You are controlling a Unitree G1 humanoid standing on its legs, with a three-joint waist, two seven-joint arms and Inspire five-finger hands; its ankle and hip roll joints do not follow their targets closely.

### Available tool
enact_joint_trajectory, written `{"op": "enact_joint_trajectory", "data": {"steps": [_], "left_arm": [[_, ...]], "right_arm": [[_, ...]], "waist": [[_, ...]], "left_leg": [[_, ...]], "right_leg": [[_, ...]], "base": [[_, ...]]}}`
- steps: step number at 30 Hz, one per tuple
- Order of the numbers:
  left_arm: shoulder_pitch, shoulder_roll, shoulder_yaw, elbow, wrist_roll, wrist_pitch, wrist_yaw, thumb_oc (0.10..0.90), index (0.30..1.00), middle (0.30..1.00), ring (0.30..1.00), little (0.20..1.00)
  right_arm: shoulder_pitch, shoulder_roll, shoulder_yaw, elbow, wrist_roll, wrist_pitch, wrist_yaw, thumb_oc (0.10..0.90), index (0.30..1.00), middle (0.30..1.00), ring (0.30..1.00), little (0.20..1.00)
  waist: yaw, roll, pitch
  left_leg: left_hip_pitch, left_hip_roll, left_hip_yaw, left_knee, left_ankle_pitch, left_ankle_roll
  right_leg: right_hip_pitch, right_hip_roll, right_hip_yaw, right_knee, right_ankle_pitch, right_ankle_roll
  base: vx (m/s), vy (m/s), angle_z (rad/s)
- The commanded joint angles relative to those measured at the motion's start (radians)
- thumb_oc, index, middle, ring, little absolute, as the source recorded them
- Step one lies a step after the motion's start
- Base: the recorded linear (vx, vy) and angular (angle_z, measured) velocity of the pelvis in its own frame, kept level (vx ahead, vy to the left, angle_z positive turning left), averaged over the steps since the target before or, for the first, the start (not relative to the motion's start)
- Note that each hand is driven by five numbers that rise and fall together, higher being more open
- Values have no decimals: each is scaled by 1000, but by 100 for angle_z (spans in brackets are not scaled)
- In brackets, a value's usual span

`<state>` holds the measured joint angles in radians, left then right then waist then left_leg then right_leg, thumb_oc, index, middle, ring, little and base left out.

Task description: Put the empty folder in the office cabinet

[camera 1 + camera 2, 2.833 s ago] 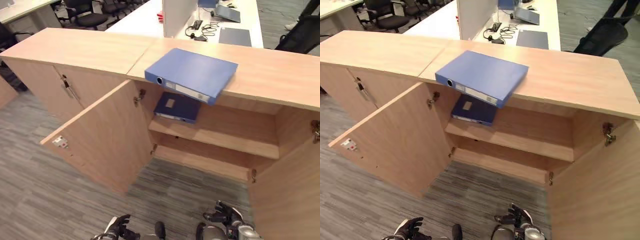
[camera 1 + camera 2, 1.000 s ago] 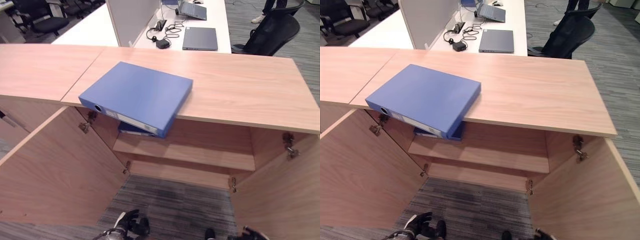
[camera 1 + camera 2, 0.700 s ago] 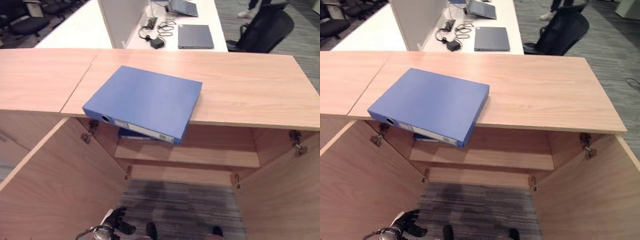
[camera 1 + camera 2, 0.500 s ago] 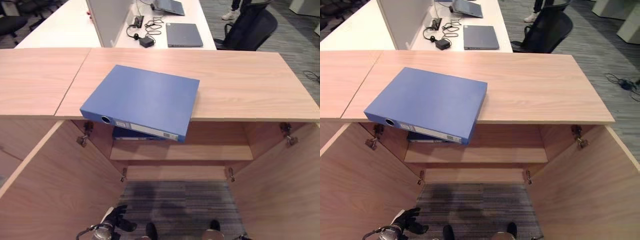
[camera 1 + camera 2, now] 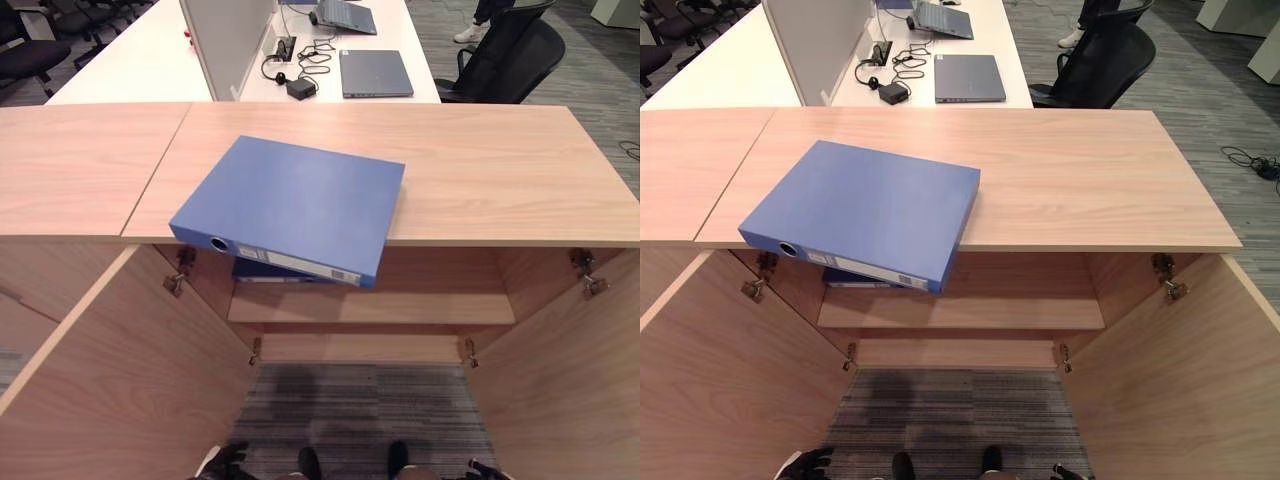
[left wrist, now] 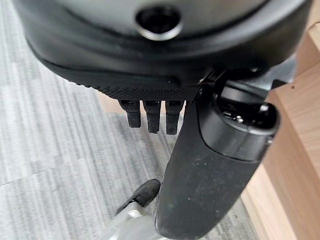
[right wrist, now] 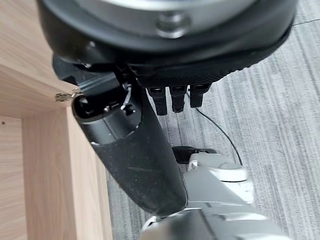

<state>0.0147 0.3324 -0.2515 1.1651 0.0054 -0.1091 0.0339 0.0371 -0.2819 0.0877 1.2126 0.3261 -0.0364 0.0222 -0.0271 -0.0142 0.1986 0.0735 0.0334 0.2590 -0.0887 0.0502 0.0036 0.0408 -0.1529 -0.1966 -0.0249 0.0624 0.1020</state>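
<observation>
Folder (image 5: 290, 205), blue, untouched, overhanging the front edge of the cabinet top (image 5: 500, 160) above the open shelf (image 5: 400, 305); left hand (image 6: 152, 117) and right hand (image 7: 175, 97) hang low, fingers relaxed and empty; advise gripping both sides before lifting.

Two blue folders: one folder (image 5: 292, 208) on the cabinet top (image 5: 500, 170), overhanging its front edge, and a second folder (image 5: 262, 271) on the shelf (image 5: 400, 305) inside. Two open cabinet doors (image 5: 120, 370). One closed laptop and one open laptop on the white desk (image 5: 140, 65) behind. Several office chairs (image 5: 515, 55). Two robot hands, left hand (image 6: 150, 116) and right hand (image 7: 175, 97), hanging low
</observation>
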Motion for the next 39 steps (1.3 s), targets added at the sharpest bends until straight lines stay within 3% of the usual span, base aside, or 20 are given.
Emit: {"op": "enact_joint_trajectory", "data": {"steps": [1, 9, 15, 17, 20, 23, 29, 33, 36, 39], "left_arm": [[-72, 10, -6, -21, 20, -28, 19, 800, 900, 900, 900, 900], [-97, 12, -27, -105, 34, -40, 43, 800, 900, 900, 900, 900], [-95, 31, -24, -297, 44, -65, 80, 800, 900, 900, 900, 900], [-73, 48, 1, -459, 72, -89, 137, 800, 900, 900, 900, 900], [-54, 50, 24, -526, 82, -92, 178, 800, 900, 900, 900, 900], [-3, 73, 64, -709, 230, -114, 348, 800, 900, 900, 900, 900], [45, 69, 153, -947, 335, -113, 541, 800, 900, 900, 900, 900], [29, 112, 175, -1031, 445, -92, 628, 800, 900, 900, 900, 900], [-13, 190, 210, -1122, 600, -37, 701, 800, 900, 900, 900, 900], [-32, 239, 225, -1175, 686, -22, 711, 800, 900, 900, 900, 900]], "right_arm": [[-42, -40, 27, -12, 17, -24, -1, 800, 900, 900, 900, 900], [-45, -45, 56, -21, -7, -31, 3, 800, 900, 900, 900, 900], [-40, -42, 75, -51, -24, -46, 7, 800, 900, 900, 900, 900], [-37, -35, 78, -66, -35, -62, -8, 800, 900, 900, 900, 900], [-33, -28, 79, -76, -41, -71, -18, 800, 900, 900, 900, 900], [-11, -13, 74, -93, -69, -103, -64, 800, 900, 900, 900, 900], [-3, -2, 95, -109, -88, -116, -107, 800, 900, 900, 900, 900], [-5, 3, 115, -126, -86, -123, -114, 800, 900, 900, 900, 900], [0, -2, 130, -170, -79, -133, -117, 800, 900, 900, 900, 900], [8, -4, 138, -179, -83, -136, -108, 800, 900, 900, 900, 900]], "waist": [[-2, 23, -8], [10, 12, -29], [31, 7, -33], [47, 1, -31], [52, -4, -30], [70, -17, -32], [92, -27, -37], [97, -28, -40], [95, -21, -43], [90, -15, -48]], "left_leg": [[2, 19, -71, 1, -82, -58], [21, 33, -93, 1, -86, -80], [38, 48, -109, 1, -84, -93], [38, 55, -119, 1, -80, -100], [37, 59, -124, 1, -78, -103], [35, 70, -139, 1, -73, -114], [48, 88, -151, 1, -67, -126], [52, 93, -156, 1, -67, -129], [57, 97, -157, 1, -68, -134], [63, 101, -154, 1, -70, -137]], "right_leg": [[0, -23, 67, 49, -86, 64], [66, -14, 42, -35, -75, 60], [99, -3, 19, -49, -91, 53], [105, 5, 6, -51, -99, 50], [107, 7, 0, -51, -101, 48], [121, 18, -16, -55, -114, 46], [146, 38, -29, -62, -133, 36], [154, 46, -34, -62, -141, 33], [155, 52, -36, -62, -145, 32], [158, 55, -35, -62, -149, 31]], "base": [[59, -86, -1], [56, -78, 6], [43, -83, 3], [5, -98, 19], [0, -85, 9], [34, -110, 18], [28, -86, 13], [21, -59, 6], [16, -60, 8], [2, -16, 1]]}}
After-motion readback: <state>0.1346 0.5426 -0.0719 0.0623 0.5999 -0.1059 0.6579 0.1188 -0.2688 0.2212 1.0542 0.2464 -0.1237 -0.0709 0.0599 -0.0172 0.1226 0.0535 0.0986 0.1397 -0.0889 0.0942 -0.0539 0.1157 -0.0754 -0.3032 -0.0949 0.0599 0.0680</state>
